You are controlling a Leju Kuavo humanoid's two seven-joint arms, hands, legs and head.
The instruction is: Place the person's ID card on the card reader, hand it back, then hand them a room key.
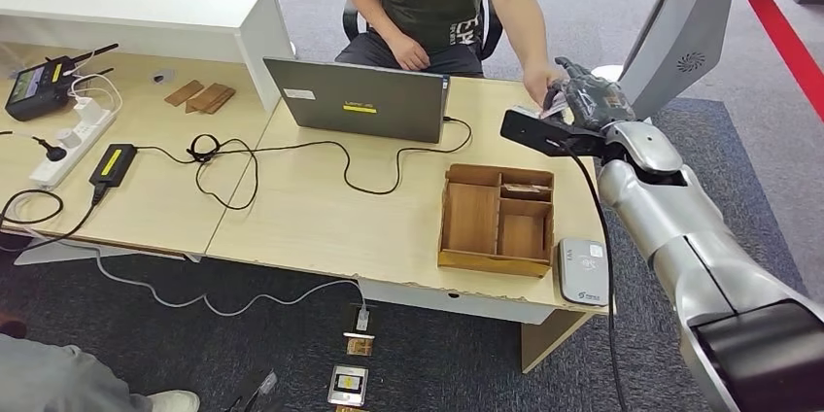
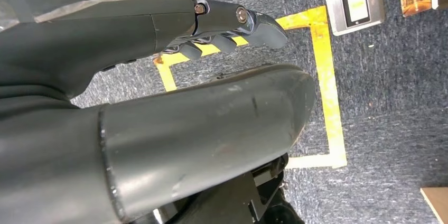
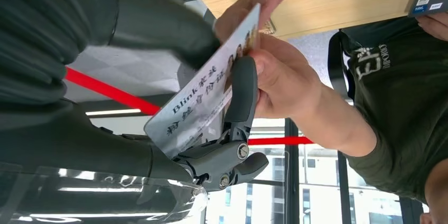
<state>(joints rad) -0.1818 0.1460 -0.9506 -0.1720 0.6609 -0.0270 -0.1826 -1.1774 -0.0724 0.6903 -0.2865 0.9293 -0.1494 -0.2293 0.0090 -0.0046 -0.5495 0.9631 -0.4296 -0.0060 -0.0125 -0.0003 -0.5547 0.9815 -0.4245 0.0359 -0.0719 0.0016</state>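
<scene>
ID card (image 3: 208, 100) at frame centre in right wrist view, pinched by right hand (image 3: 158, 102) thumb and fingers; person's hand (image 3: 274, 71) grips its far end. Head view: upper right, above table (image 1: 321, 218) edge. Left hand (image 2: 158, 118) holds nothing, fingers loosely apart.

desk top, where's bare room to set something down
Bare wood lies between the laptop, its looping cable and the wooden organiser tray. Crowded at the far right edge, where the right hand and the person's hand share the ID card.
</scene>
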